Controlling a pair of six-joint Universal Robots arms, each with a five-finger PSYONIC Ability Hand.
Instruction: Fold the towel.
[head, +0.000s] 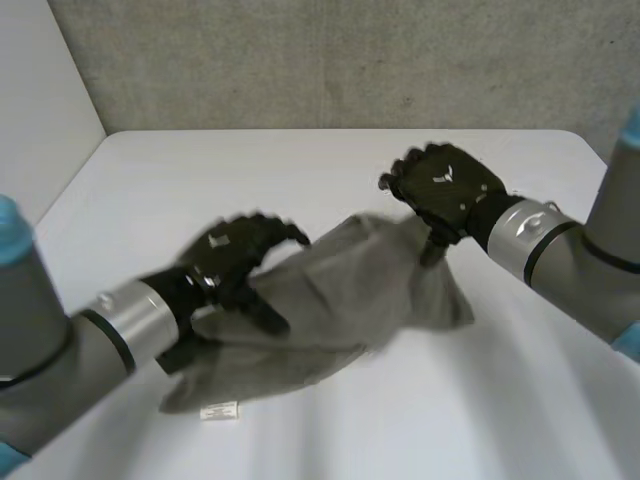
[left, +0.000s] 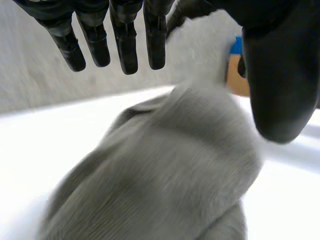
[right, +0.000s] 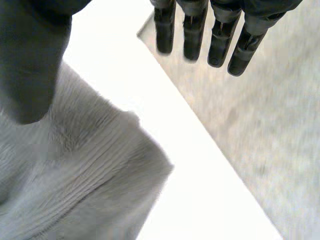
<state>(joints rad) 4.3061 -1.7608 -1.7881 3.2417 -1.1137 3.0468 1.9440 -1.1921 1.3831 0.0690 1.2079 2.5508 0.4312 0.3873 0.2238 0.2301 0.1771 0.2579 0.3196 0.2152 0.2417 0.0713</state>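
Mid-table, a bit near of centre: grey towel (head: 340, 290) sits bunched, not flat. Its far-right part is humped up toward the right hand (head: 445, 190). Its near-left edge lies on the white table (head: 300, 170) with a small white label (head: 218, 410) showing. No clean fold line anywhere, so my read is early stage: sorting out the cloth and finding edges, fold not yet made. Next move calls for each hand to actually close on a corner or edge, tension the cloth flat, then carry one edge over to the opposite one. Risk if it grabs mid-cloth: it'll just bunch more. The left hand (head: 230, 260) hovers palm-down over the towel's left part. Its wrist view shows fingers (left: 125, 45) extended, thumb well apart, cloth under the palm, nothing pinched, so released. The right hand is raised at the towel's far-right hump with wrist cocked. Its wrist view shows straight fingers (right: 195, 30) clear of the cloth, with only the thumb against the towel, so also released. Both forearms angle in from the near corners.
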